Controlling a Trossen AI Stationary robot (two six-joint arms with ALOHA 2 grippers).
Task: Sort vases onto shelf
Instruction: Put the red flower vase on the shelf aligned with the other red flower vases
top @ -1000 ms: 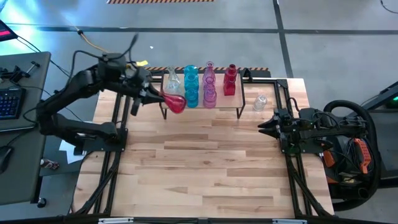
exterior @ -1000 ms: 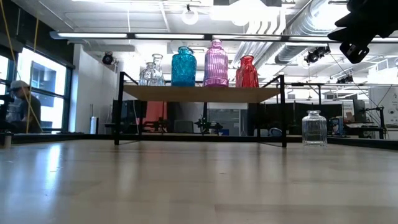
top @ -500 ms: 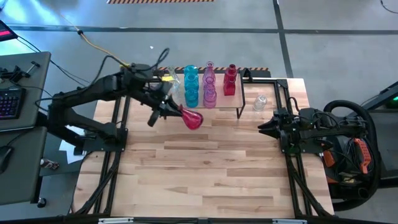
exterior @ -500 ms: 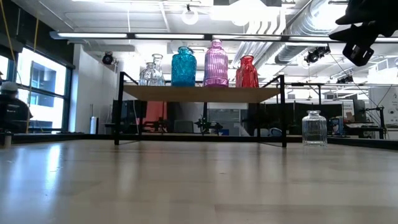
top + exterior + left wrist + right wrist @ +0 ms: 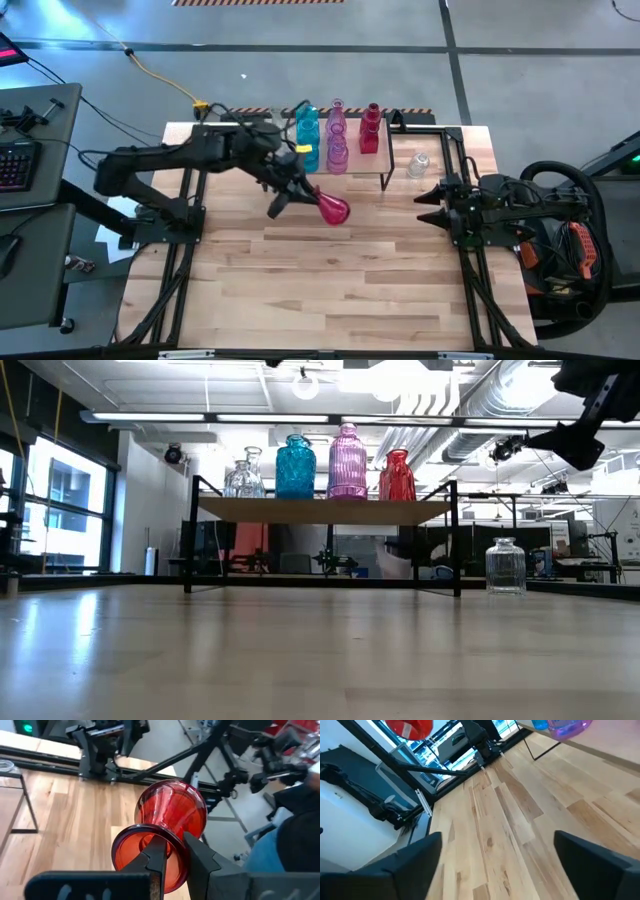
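Holding a red vase (image 5: 333, 209) by its rim, the left tool (image 5: 300, 192) is pinched tight on it out over the bench (image 5: 330, 290), just in front of the shelf (image 5: 394, 160). On the shelf there are two clear vases (image 5: 243, 475), a teal one (image 5: 306, 137), a pink-purple one (image 5: 337, 137) and another red one (image 5: 370, 128). One more clear vase (image 5: 419, 163) sits on the bench right beside the shelf. The right tool (image 5: 427, 205) waits near the bench's right edge, fingers spread wide.
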